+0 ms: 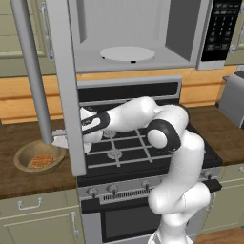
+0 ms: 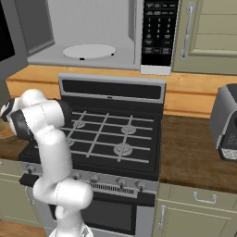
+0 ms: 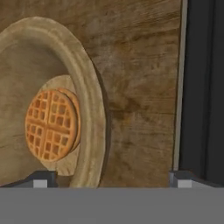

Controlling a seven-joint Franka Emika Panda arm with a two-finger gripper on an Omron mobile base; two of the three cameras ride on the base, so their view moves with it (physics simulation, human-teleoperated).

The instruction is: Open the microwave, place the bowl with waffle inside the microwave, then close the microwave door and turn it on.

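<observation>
The bowl [image 1: 38, 158] sits on the wooden desk [image 1: 19, 181] to the left of the stove [image 1: 143, 152], with the waffle [image 1: 40, 161] lying flat in its middle. In the hand view the bowl's [image 3: 89, 109] rim curves past the left fingertip [image 3: 40, 180], and the waffle [image 3: 51, 124] lies just above that tip. The tool [image 3: 111, 181] hangs above the bowl's edge with its jaws spread wide, one tip over the bowl and the other [image 3: 183, 180] beside the dark edge of the stove [image 3: 201, 87]; it holds nothing and touches nothing that can be made out. The microwave [image 1: 143, 33] hangs above the stove, its door [image 1: 66, 86] swung fully open to the left, its long handle [image 1: 31, 71] reaching down near the bowl. The white turntable plate [image 1: 127, 53] lies bare inside.
</observation>
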